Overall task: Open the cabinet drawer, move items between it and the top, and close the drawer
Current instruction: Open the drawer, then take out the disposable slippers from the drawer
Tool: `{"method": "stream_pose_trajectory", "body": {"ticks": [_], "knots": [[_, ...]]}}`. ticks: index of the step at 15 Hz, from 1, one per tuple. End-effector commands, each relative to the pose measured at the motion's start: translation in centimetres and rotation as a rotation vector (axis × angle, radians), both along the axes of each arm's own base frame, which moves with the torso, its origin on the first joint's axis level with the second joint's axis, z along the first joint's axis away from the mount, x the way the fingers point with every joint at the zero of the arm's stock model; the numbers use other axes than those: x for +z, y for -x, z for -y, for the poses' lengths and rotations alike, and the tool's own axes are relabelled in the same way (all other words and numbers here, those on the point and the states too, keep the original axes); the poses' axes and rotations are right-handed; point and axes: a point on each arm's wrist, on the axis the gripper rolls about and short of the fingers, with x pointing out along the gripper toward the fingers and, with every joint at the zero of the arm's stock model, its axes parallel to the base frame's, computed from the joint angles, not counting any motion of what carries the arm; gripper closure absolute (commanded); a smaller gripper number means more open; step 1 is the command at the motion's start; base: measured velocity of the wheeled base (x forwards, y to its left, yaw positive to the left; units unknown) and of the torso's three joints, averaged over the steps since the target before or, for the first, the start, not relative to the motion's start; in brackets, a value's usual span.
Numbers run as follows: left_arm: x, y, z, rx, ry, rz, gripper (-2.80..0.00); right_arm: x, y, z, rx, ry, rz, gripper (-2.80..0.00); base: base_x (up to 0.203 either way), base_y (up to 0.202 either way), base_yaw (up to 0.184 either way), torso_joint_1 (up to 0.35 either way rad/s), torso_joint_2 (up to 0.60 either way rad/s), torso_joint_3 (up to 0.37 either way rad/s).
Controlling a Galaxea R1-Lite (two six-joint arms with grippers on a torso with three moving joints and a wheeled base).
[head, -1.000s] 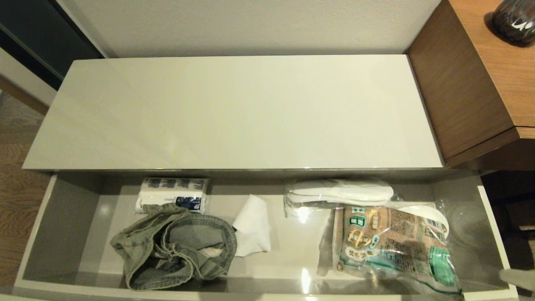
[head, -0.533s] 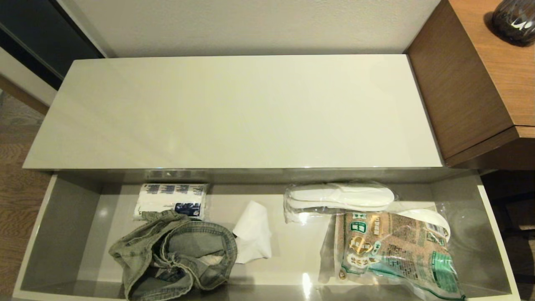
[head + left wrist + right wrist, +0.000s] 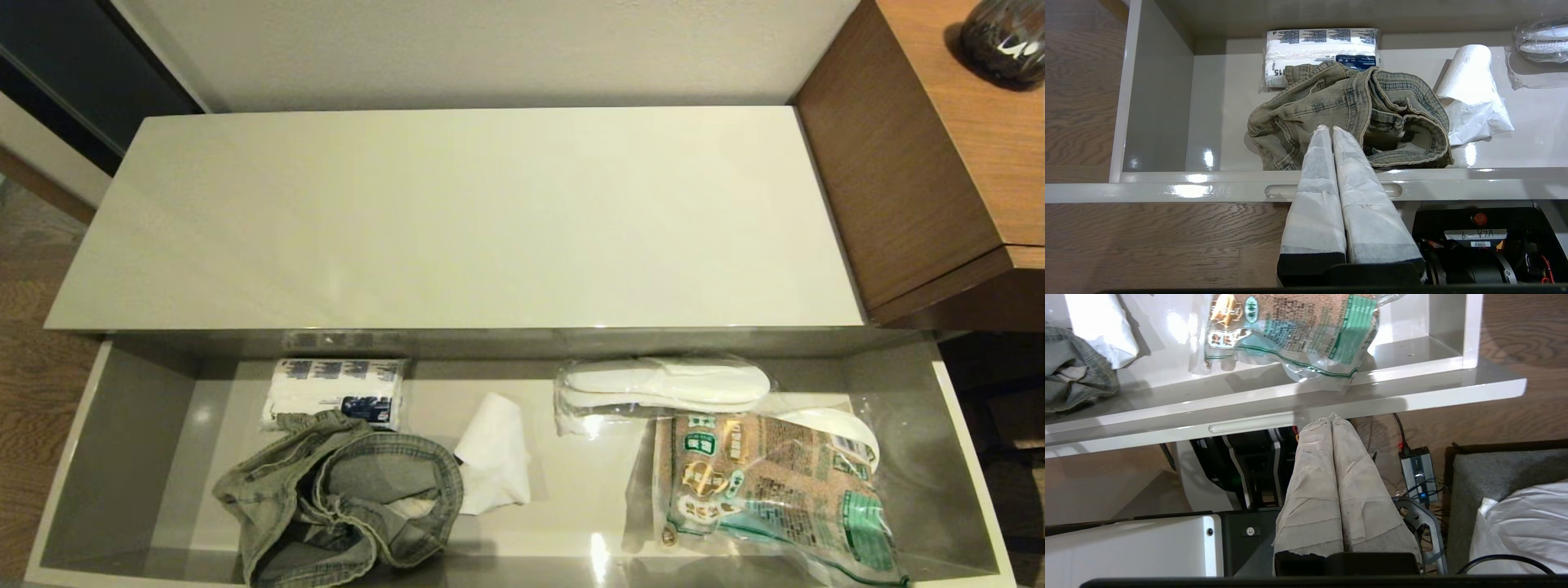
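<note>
Right claw (image 3: 1331, 418) now outside drawer (image 3: 114, 425) rim.

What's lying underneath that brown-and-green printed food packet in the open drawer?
A white slipper in clear plastic wrap pokes out from beneath the brown-and-green printed food packet, inside the cream drawer. How far the slipper extends under the packet is hidden.

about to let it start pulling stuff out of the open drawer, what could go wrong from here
1. The brown-and-green food packet overlaps part of the wrapped slippers, so lifting the slippers could drag the packet along.
2. The denim garment is bunched, covering an edge of the paper pack and touching the white tissue; a loose pinch may snag either one.
3. Both the left gripper and right gripper are shut near the drawer front; they must open first.
</note>
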Motion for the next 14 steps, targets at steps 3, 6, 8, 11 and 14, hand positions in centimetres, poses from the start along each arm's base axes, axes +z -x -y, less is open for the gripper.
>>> {"method": "stream_pose_trajectory", "body": {"ticks": [3,6,8,11,14], "knots": [[0.0,0.0,0.0,0.0,0.0,-0.001,0.0,-0.2,0.1,-0.1,0.035,-0.004,-0.029,0.0,0.0,0.0,0.0,0.0,0.0,0.0],[0.0,0.0,0.0,0.001,0.0,-0.001,0.0,-0.2,0.1,-0.1,0.038,-0.001,-0.032,0.0,0.0,0.0,0.0,0.0,0.0,0.0],[0.0,0.0,0.0,0.001,0.0,-0.001,0.0,-0.3,0.1,0.0,0.044,0.006,-0.04,0.0,0.0,0.0,0.0,0.0,0.0,0.0],[0.0,0.0,0.0,0.001,0.0,-0.001,0.0,-0.4,0.6,0.0,0.086,0.032,-0.061,0.0,0.0,0.0,0.0,0.0,0.0,0.0],[0.0,0.0,0.0,0.0,0.0,-0.001,0.0,-0.6,1.1,0.1,0.152,0.064,-0.09,0.0,0.0,0.0,0.0,0.0,0.0,0.0]]}}
